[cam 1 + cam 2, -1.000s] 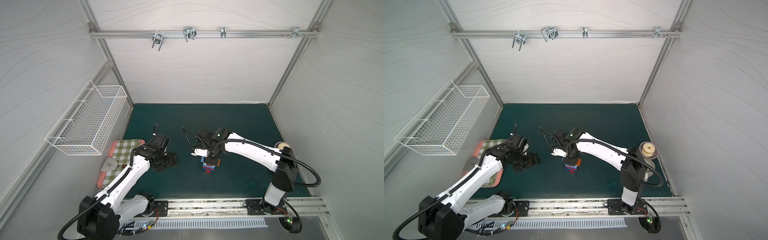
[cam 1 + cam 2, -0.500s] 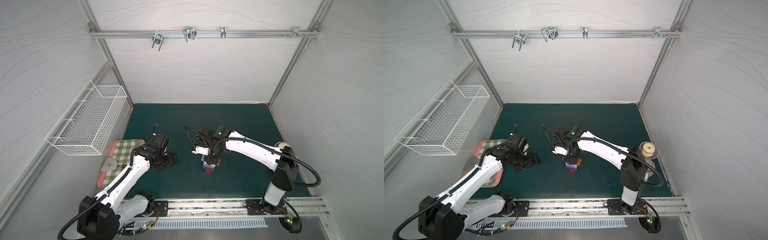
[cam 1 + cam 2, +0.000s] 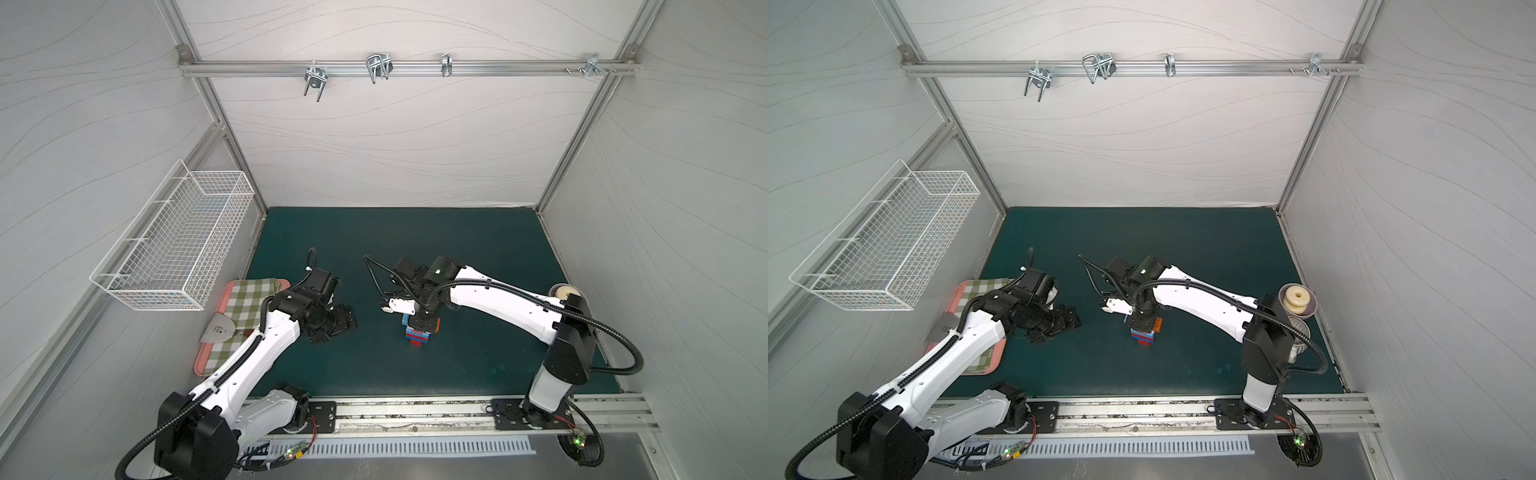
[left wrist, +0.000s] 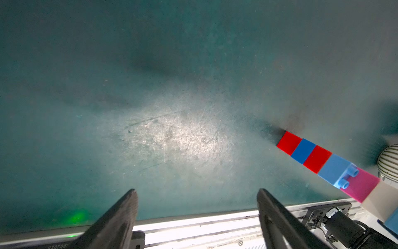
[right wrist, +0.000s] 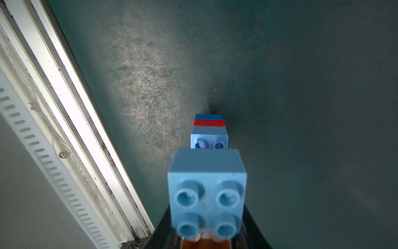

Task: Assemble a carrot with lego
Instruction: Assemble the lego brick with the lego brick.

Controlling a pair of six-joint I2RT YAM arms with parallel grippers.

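wire basket [image 3: 174, 241] — left wall | checked cloth [image 3: 249, 299] on pink tray [image 3: 200, 365] | green mat [image 3: 415, 237] | hooks [image 3: 377, 70] on rail [image 3: 498, 66]

bare mat [image 3: 415, 249] around upright carrot [image 3: 417, 335]

The desk [image 4: 172, 133] had a dark green matt top, scuffed and scratched pale. The carrot [image 4: 312, 155] was smooth plastic, its red and blue layers glossy. On the left hand [image 4: 196, 194] the fingers [image 4: 120, 217] were dull, grainy black plastic. Bare brushed metal formed the rail [image 3: 415, 411] along the desk's front edge. The basket [image 3: 174, 249] was white coated wire; checked cloth [image 3: 245, 299] lay on a pink plastic tray [image 3: 200, 362].
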